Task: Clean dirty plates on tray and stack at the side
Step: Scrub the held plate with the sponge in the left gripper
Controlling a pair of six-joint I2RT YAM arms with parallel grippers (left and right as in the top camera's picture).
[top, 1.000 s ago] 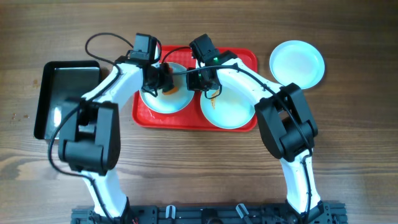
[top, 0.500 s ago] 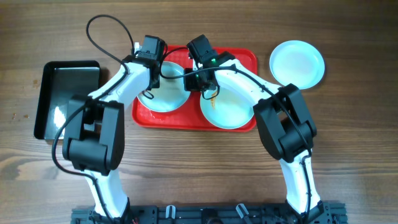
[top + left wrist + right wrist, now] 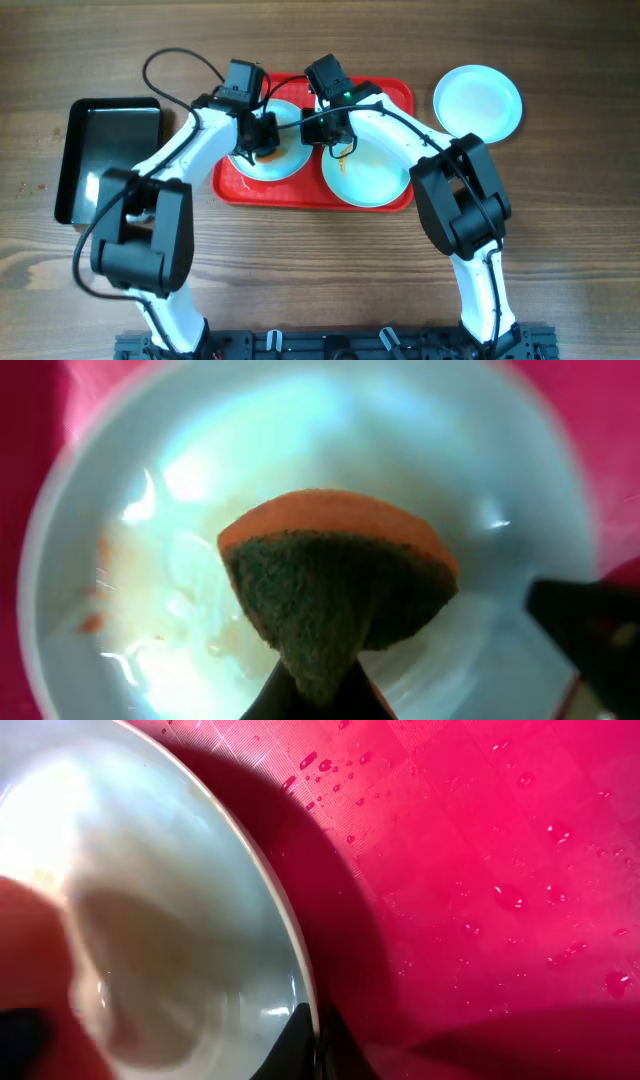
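Two plates lie on the red tray (image 3: 395, 95): a left plate (image 3: 262, 168) and a right plate (image 3: 368, 180) with an orange smear. A third plate (image 3: 478, 102) lies on the table at the right. My left gripper (image 3: 266, 140) is shut on an orange-and-green sponge (image 3: 335, 585) and holds it over the left plate (image 3: 300, 450), which shows wet streaks and small orange specks. My right gripper (image 3: 322, 130) is shut on the rim of the left plate (image 3: 150, 920), one finger on each side of the rim (image 3: 312, 1030).
A black glossy tray (image 3: 105, 150) lies on the table left of the red tray. The red tray floor (image 3: 480, 850) is wet with droplets. Both arms cross over the red tray's back half.
My left gripper has swung back over the left plate with the sponge, after moving toward the plate's left edge. The right gripper has stayed on the rim.
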